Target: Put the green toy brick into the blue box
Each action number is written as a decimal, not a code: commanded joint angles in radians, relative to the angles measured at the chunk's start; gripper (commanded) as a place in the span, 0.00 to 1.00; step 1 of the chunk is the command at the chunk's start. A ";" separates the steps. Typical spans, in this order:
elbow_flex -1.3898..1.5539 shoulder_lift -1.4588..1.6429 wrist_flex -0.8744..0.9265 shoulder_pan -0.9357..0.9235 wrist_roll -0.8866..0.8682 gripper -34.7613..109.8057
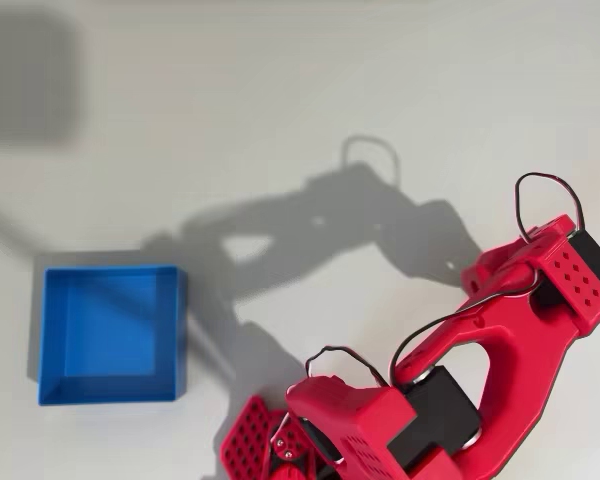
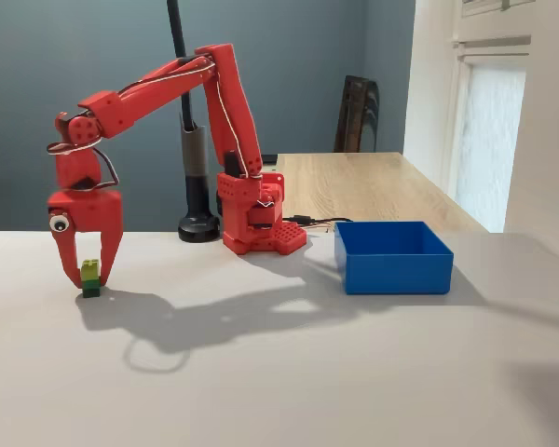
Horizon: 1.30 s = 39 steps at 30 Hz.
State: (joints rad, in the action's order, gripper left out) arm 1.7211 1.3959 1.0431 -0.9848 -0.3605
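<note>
Since the gripper is straddling the green toy brick with fingers seemingly clamped already, well away from the blue box, I'm guessing it's light, rigid, slick plastic, so it's wanting a flat-sided pinch.

Red arm reaches far out from its base toward the left of the fixed view. Upper arm rises steeply from the base, elbow at top. Forearm slopes down-left to the wrist. End effector points straight down, tips at the worktop, the two fingers closed on the brick between them. One finger carries a googly eye. In the overhead view the arm bends across the lower right, end effector at the right edge, finger spacing unclear there.
</note>
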 commanded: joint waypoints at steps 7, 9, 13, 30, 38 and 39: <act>-0.078 0.035 0.048 -0.008 0.002 0.24; -0.106 0.040 0.078 0.008 0.002 0.24; -0.170 0.044 0.150 0.061 -0.003 0.24; -0.281 0.083 0.371 0.560 0.084 0.24; -0.239 0.209 0.371 0.914 0.130 0.24; -0.230 0.222 0.371 0.959 0.133 0.24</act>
State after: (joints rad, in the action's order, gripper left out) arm 1.4880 1.4711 1.4036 -0.1657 -0.2255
